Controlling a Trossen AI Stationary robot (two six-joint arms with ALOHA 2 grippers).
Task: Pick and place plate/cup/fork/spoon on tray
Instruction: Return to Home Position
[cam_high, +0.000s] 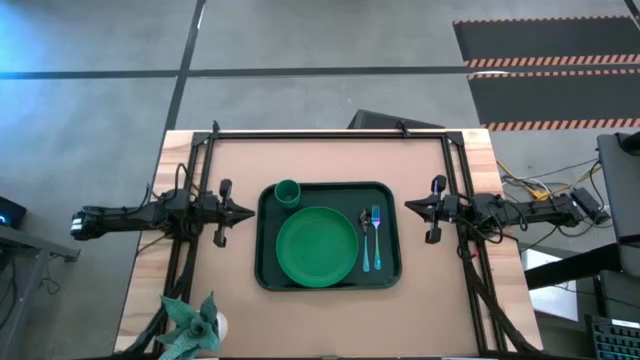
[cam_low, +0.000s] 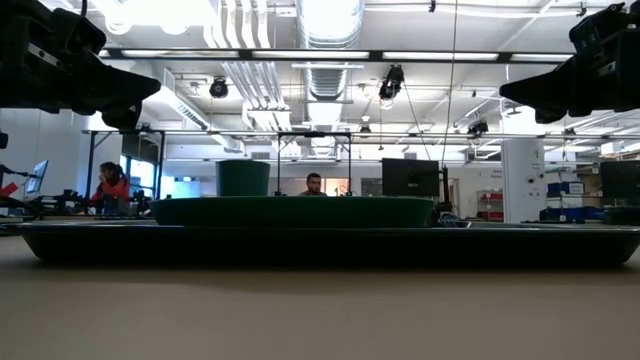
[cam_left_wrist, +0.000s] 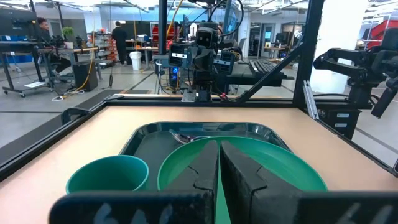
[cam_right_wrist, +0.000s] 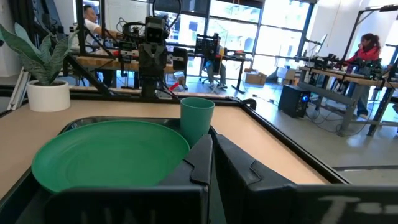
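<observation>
The dark green tray (cam_high: 268, 270) lies at the table's middle. On it rest the bright green plate (cam_high: 316, 246), the small green cup (cam_high: 287, 192) standing upright at the tray's far left corner, and the spoon (cam_high: 364, 226) and fork (cam_high: 376, 232) side by side along the tray's right part. My left gripper (cam_high: 250, 212) hangs shut above the table left of the tray, pointing level at it. My right gripper (cam_high: 408, 206) hangs shut right of the tray, also level. In the left wrist view the cup (cam_left_wrist: 109, 174) and plate (cam_left_wrist: 280, 165) lie just beyond my fingers.
A potted plant (cam_high: 195, 322) in a white pot stands at the table's near left. A black frame (cam_high: 330, 133) runs along the table's far edge and sides. People sit at desks in the room beyond the table.
</observation>
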